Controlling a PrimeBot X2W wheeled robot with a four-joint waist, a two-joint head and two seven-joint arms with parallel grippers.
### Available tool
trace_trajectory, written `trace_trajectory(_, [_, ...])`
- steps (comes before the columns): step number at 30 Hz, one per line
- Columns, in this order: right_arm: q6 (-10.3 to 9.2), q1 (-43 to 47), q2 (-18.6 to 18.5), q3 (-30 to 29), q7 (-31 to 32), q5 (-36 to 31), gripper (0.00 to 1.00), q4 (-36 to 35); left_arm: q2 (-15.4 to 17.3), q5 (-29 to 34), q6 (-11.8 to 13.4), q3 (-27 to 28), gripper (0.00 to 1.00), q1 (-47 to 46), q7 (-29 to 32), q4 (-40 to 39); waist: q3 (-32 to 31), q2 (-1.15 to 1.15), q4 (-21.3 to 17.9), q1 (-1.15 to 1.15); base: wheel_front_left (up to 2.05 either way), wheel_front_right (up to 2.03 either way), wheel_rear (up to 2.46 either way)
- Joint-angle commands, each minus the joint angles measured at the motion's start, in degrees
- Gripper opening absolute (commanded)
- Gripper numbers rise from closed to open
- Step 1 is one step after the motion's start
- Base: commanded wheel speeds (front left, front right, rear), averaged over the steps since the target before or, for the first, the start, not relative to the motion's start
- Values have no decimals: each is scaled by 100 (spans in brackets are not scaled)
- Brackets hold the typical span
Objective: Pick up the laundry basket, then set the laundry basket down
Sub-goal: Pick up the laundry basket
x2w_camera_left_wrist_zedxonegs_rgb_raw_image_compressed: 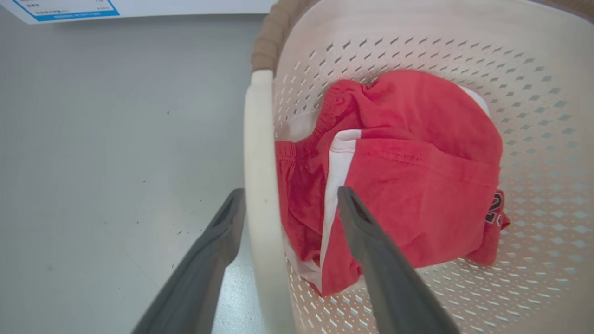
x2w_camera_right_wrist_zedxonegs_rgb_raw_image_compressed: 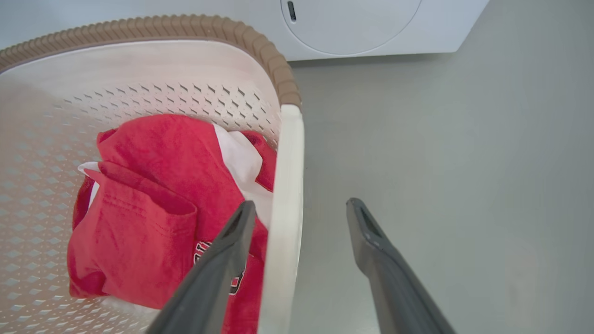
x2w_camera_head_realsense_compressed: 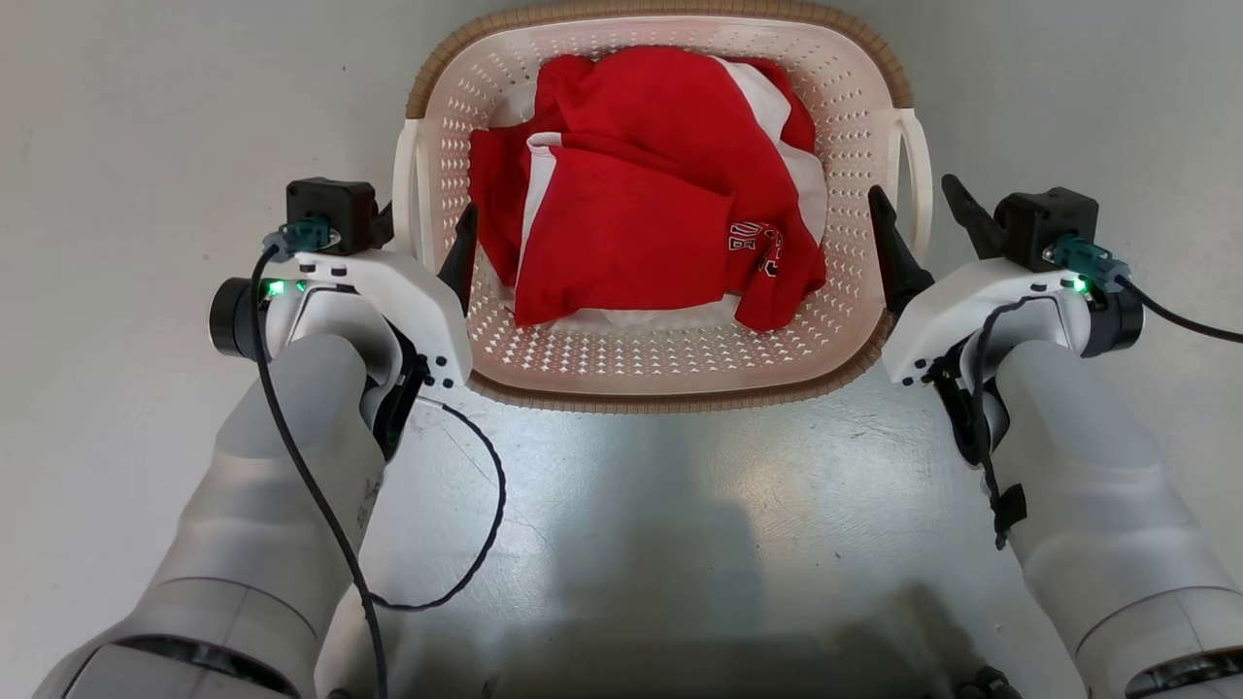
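Jaws on both grippers stand apart, with nothing clamped. On the left gripper, one finger lies outside the left handle and the other inside the basket wall, so the handle sits between them. The outer finger is just beside the handle; contact cannot be confirmed. The right gripper straddles the right handle in the same manner, with the inner finger above the red clothing and the outer finger over the floor.

The laundry basket appears to rest on the grey floor directly ahead of the robot, between the two arms. It is upright and holds the clothing. A washing machine stands beyond it.

Task status, as judged from this position:
- Approach and alignment on both handles: complete.
- Grasp: not yet made, since neither pair of fingers presses a handle.
- Lift: not yet done.
- Set-down: not yet done.

Both jaws need to close on their handles before any lift.
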Motion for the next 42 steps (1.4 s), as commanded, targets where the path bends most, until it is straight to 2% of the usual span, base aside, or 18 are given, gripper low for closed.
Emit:
trace_trajectory(1, [35,111,95,136,-79,89,100,75,159,-109,-34,29,100,-8,27,55,-4,0,-2,0,0,0,0])
trace_trajectory(13, [35,-52,95,368,-79,451,100,385,188,-274,-34,-218,100,-141,109,302,-7,0,-15,0,0,0,0])
trace_trajectory(36, [35,-118,95,765,-79,847,100,441,273,-506,-34,-590,100,-291,67,448,5,0,-37,0,0,0,0])
trace_trajectory(37, [35,-120,95,766,-79,859,45,433,289,-470,-30,-629,77,-309,58,451,7,0,-37,0,0,0,0])
trace_trajectory(38, [35,-101,95,789,-79,895,0,465,295,-430,-19,-672,50,-325,51,455,7,0,-29,0,0,0,0])
trace_trajectory(39, [35,-75,95,873,-79,954,0,543,296,-386,-12,-719,0,-334,44,459,2,0,-16,0,0,0,0])
trace_trajectory(42, [35,-91,95,963,-79,1045,0,578,289,-371,17,-746,0,-324,18,469,-22,0,-18,0,0,0,0])
